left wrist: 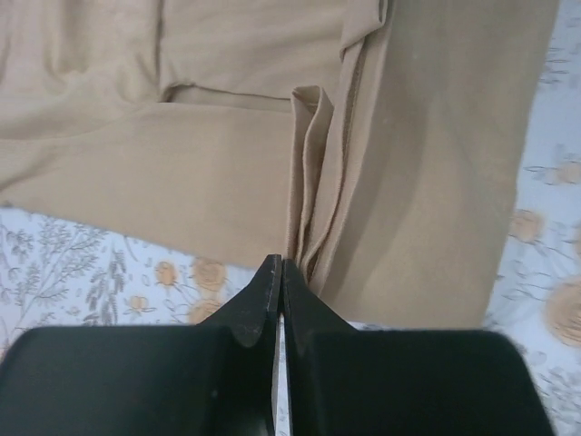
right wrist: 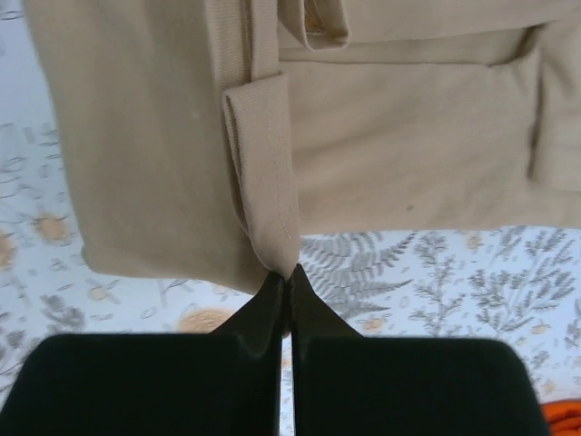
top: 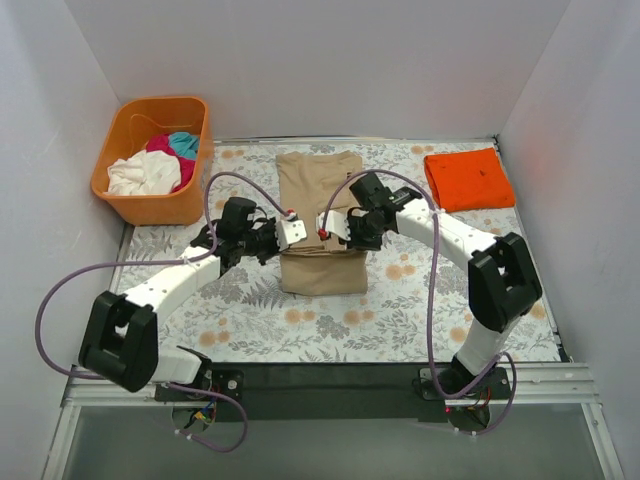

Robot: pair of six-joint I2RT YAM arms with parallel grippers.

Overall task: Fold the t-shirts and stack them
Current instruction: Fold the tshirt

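The tan-beige t-shirt [top: 320, 205] lies folded in a long strip in the middle of the table. My left gripper [top: 291, 232] is shut on the shirt's left edge [left wrist: 309, 182], pinching bunched cloth at its tips [left wrist: 282, 265]. My right gripper [top: 327, 224] is shut on a hemmed fold of the same shirt [right wrist: 272, 173], held at its tips [right wrist: 289, 272]. Both grippers hold the cloth a little above the table. A folded bright orange t-shirt [top: 467, 178] lies at the back right. White [top: 140, 175], magenta [top: 160, 145] and teal [top: 184, 144] shirts sit in the basket.
The orange plastic basket [top: 150, 205] stands at the back left, on the floral tablecloth [top: 400, 300]. White walls close in the left, back and right sides. Purple cables loop from both arms.
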